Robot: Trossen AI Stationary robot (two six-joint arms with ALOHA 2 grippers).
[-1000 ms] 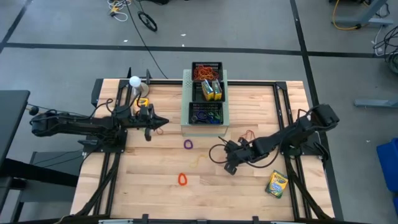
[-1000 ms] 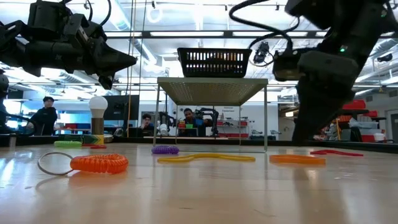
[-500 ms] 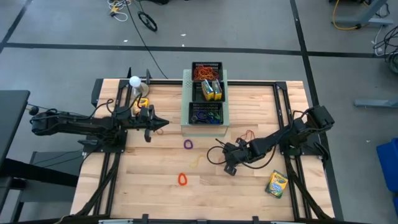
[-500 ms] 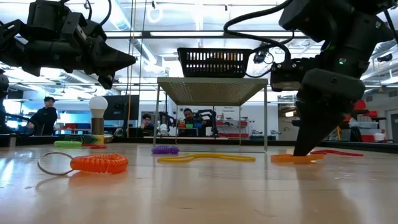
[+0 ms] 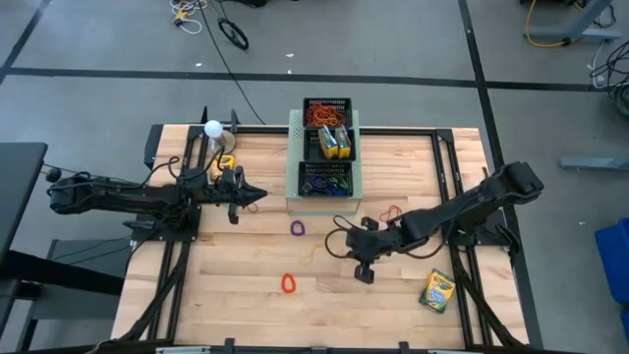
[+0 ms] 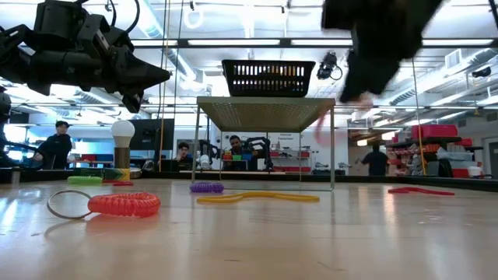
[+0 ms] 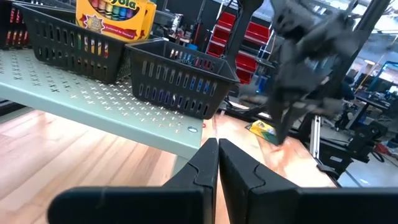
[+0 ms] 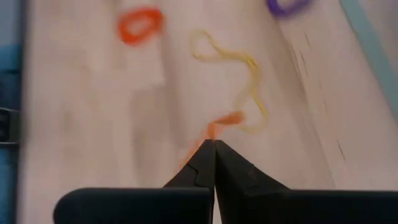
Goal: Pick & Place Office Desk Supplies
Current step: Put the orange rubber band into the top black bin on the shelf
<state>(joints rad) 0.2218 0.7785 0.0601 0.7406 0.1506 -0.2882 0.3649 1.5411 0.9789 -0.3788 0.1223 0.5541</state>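
My right gripper (image 5: 360, 258) hangs above the middle of the wooden surface (image 5: 246, 295), its fingers (image 8: 208, 163) clenched on a thin orange rubber band (image 8: 219, 121) that trails from their tips. Below it a yellow band (image 5: 313, 254) lies in a loose squiggle, a purple loop (image 5: 297, 227) sits nearer the large pale-green perforated box (image 5: 294, 182), and a coiled orange loop (image 5: 288, 283) rests toward the near edge. A red band (image 5: 391, 213) lies close behind my right arm, and one crayon box (image 5: 437, 291) sits well apart, by the right-hand rail.

On the pale-green box stand three black mesh trays (image 5: 325, 178): the far one holds orange bands, the middle one crayon boxes, the near one dark and coloured loops.

My left gripper (image 5: 257, 193) waits just beside the box's left side, fingers (image 7: 205, 163) pressed together on nothing. Behind it stand the white ball on a stand (image 5: 212, 129) and a few small coloured items. In the low view, people (image 6: 56, 144) show in the room beyond.
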